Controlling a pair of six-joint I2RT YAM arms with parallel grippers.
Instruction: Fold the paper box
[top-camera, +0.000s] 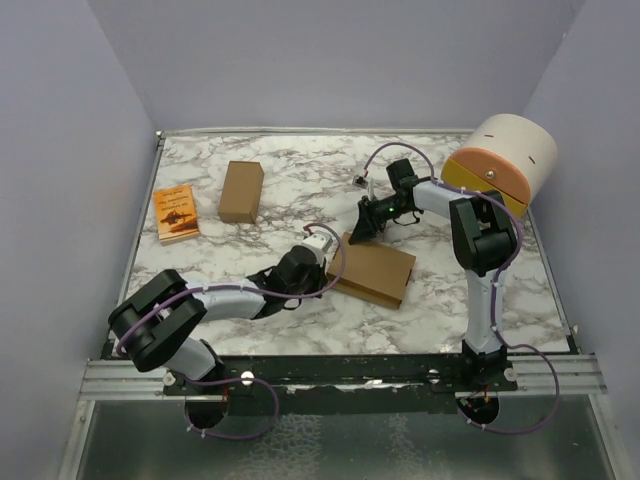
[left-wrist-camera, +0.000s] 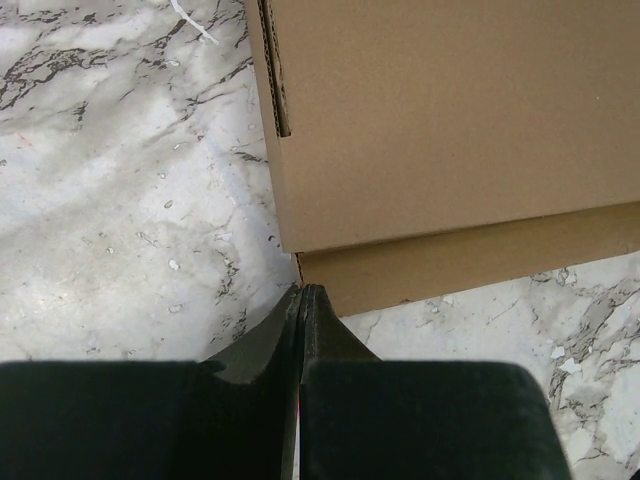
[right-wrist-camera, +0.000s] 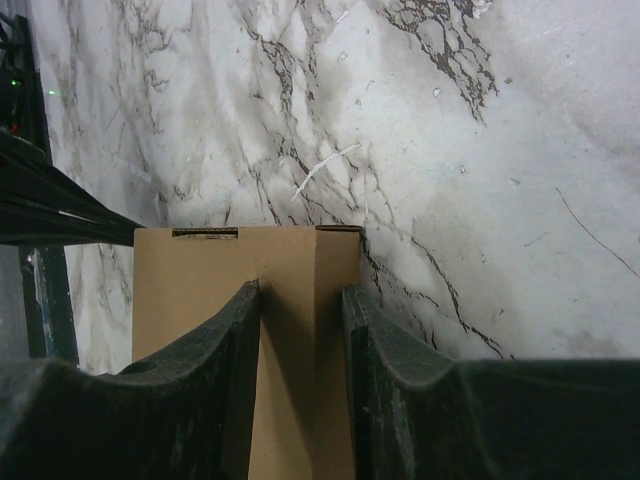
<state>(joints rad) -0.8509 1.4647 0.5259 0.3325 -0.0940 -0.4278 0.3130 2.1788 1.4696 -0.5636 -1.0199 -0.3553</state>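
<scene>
The paper box (top-camera: 372, 272) lies as a shallow closed brown cardboard box in the middle of the marble table. My left gripper (top-camera: 334, 277) is shut with nothing in it. In the left wrist view its tips (left-wrist-camera: 303, 291) meet right at the near corner of the paper box (left-wrist-camera: 440, 130). My right gripper (top-camera: 359, 232) reaches down at the box's far left corner. In the right wrist view its jaws (right-wrist-camera: 302, 292) stand partly open astride an edge of the box (right-wrist-camera: 300, 262), one finger (right-wrist-camera: 235, 330) over the top face, the other (right-wrist-camera: 375, 330) beside the side wall.
A narrower brown cardboard box (top-camera: 241, 191) and a small orange booklet (top-camera: 176, 213) lie at the back left. A large beige and orange cylinder (top-camera: 500, 165) stands at the back right, close to the right arm. Walls close in the table on three sides.
</scene>
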